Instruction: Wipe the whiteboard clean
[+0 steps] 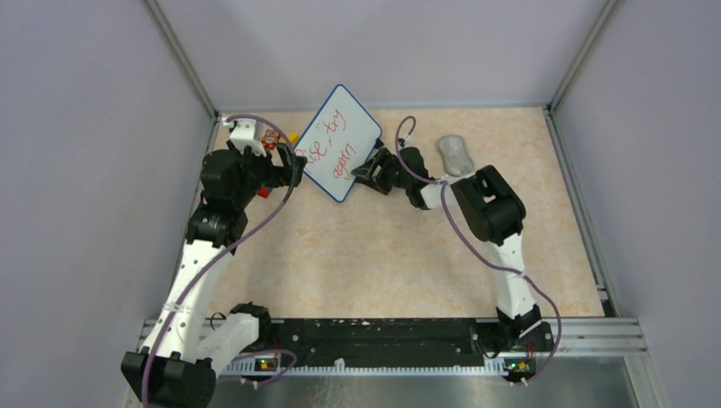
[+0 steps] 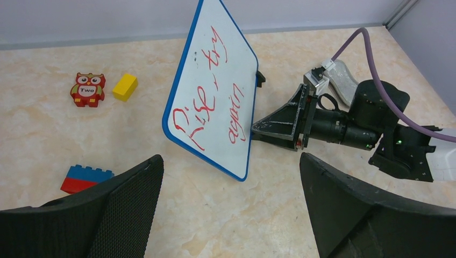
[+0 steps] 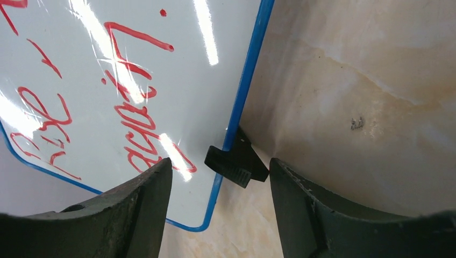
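Whiteboard (image 1: 340,140) stands tilted on the bench (image 1: 383,255), red writing uncleaned. Left end effector (image 2: 231,161) is spread wide and well apart from the whiteboard. Right end effector (image 3: 220,172) is released at the whiteboard's right edge, jaws either side of its black foot (image 3: 236,164), possibly touching. Grey cloth (image 1: 455,155) lies right of the whiteboard, owl block (image 2: 87,90) left.

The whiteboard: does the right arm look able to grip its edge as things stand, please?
Probably yes: the right gripper is open, its fingers either side of the blue frame of the whiteboard, beside a black foot; nothing blocks the edge.
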Robot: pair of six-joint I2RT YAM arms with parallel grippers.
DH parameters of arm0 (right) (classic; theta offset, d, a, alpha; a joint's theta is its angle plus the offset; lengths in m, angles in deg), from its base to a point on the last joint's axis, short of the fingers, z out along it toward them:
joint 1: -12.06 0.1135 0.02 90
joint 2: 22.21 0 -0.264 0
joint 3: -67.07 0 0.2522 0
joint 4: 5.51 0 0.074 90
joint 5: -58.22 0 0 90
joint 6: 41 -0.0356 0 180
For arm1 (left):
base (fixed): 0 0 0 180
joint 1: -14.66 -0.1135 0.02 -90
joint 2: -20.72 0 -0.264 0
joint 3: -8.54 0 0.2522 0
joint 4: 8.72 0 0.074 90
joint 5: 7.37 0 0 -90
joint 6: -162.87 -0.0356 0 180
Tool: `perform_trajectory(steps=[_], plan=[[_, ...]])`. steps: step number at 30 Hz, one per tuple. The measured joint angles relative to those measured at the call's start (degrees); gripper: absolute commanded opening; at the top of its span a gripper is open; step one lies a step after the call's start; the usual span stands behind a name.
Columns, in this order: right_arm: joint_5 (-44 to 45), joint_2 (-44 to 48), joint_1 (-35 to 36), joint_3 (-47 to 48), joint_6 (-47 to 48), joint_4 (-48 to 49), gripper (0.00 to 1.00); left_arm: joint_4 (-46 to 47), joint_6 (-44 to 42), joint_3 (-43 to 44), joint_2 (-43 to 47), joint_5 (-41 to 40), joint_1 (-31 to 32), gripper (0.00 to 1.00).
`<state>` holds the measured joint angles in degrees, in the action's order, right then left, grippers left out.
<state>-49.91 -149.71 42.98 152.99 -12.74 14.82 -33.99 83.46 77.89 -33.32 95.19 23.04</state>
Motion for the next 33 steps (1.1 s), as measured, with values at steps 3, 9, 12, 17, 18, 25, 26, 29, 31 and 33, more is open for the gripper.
perform_trajectory(steps=[3, 9, 12, 17, 18, 25, 26, 29, 31, 33], plan=[[0.3, -0.9, 0.2, 1.3, -2.2, -0.3, 0.64, 0.0, 0.0, 0.0, 0.0, 0.1, 0.0, 0.99], [1.1, -1.6, 0.2, 1.7, -5.7, -0.2, 0.58, 0.0, 0.0, 0.0, 0.0, 0.2, 0.0, 0.99], [1.6, -1.9, 0.2, 1.7, -6.6, -0.2, 0.49, 0.0, 0.0, 0.0, 0.0, 0.3, 0.0, 0.99], [1.8, -2.9, 0.2, 1.7, -8.1, 0.5, 0.33, 0.0, 0.0, 0.0, 0.0, 0.3, 0.0, 0.99], [1.8, -3.0, 0.2, 1.7, -8.3, 0.6, 0.3, 0.0, 0.0, 0.0, 0.0, 0.3, 0.0, 0.99], [1.8, -3.0, 0.4, 0.0, -8.8, 3.2, 0.08, 0.0, 0.0, 0.0, 0.0, 0.3, 0.0, 0.99], [1.6, -3.0, 0.4, -0.6, -8.8, 4.1, 0.06, 0.0, 0.0, 0.0, 0.0, 0.3, -0.1, 0.99], [0.6, -2.8, 0.3, -2.6, -8.9, 7.1, 0.0, 0.0, 0.1, 0.0, 0.0, 0.3, -0.1, 0.99], [-0.7, -2.2, 0.0, -4.5, -8.8, 8.5, 0.0, 0.0, 0.1, 0.0, -0.1, 0.3, -0.1, 0.99], [-2.7, -1.4, -0.4, -6.6, -8.5, 9.8, 0.0, 0.0, 0.2, 0.0, -0.2, 0.3, -0.1, 0.99]])
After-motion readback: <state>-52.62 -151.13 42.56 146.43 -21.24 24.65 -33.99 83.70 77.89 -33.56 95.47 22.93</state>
